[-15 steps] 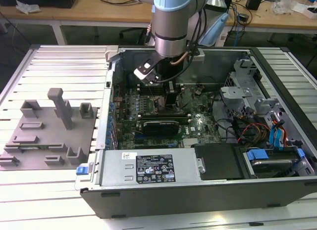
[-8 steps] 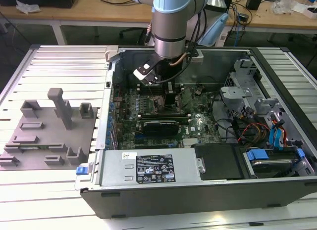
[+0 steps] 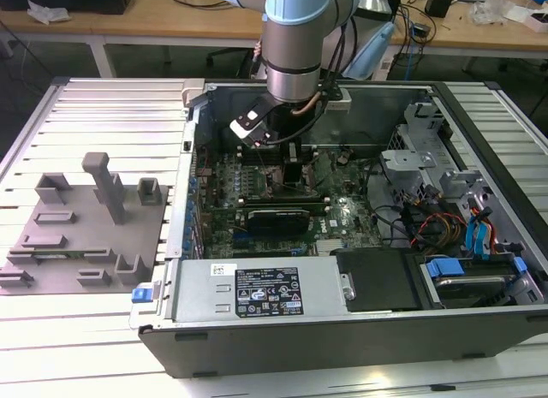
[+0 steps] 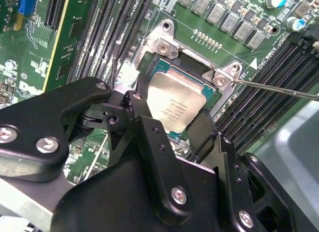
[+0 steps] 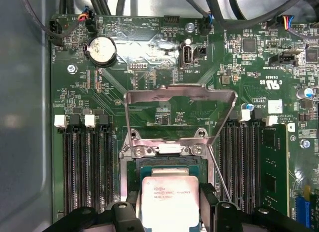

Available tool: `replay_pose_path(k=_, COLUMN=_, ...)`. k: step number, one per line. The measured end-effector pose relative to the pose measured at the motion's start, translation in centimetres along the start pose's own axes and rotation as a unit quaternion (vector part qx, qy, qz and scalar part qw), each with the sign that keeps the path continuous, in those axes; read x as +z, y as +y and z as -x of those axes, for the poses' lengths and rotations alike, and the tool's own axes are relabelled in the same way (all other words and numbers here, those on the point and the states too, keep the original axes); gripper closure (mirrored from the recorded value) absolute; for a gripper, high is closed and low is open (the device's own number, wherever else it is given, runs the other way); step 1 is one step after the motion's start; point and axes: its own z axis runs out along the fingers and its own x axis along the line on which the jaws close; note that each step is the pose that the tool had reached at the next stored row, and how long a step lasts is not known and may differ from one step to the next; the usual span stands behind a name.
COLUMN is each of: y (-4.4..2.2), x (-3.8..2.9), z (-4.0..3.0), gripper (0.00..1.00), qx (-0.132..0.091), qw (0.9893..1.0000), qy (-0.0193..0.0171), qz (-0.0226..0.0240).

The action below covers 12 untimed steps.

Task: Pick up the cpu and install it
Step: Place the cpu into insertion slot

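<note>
Open computer case (image 3: 360, 342) on bench; grey tray (image 3: 81, 235) outside it, at the exterior view's left. Socket (image 5: 124, 172) load plate (image 5: 179, 100) stands raised, with memory slots (image 5: 84, 167) on both sides. Gripper (image 4: 172, 115) jaws clamp opposite edges of the cpu (image 4: 182, 105) directly over the socket. Seating indeterminate. Pale silver printed lid, darker rim.

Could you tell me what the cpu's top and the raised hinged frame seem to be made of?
The cpu: top looks like pale silver metal, satin finish, with soft sheen. The hinged frame: probably thin bare sheet metal, perhaps steel, judging by its glare and bent edges.
</note>
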Motion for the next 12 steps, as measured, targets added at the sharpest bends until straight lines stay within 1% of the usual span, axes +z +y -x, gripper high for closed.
replay_pose_path(k=5, y=0.01, x=-0.03, z=0.00, gripper=0.45, qx=0.000, qw=1.0000, qy=0.0000, qz=0.0001)
replay_pose_path(k=7, y=0.06, x=-0.38, z=-0.02, gripper=0.45, qx=0.000, qw=1.0000, qy=0.0015, qz=0.0012)
replay_pose_path(k=9, y=0.05, x=-1.00, z=0.08, gripper=0.45, qx=0.000, qw=1.0000, qy=0.0002, qz=0.0002)
replay_pose_path(k=12, y=0.06, x=-1.18, z=0.09, gripper=0.45, qx=0.000, qw=1.0000, qy=0.0004, qz=0.0003)
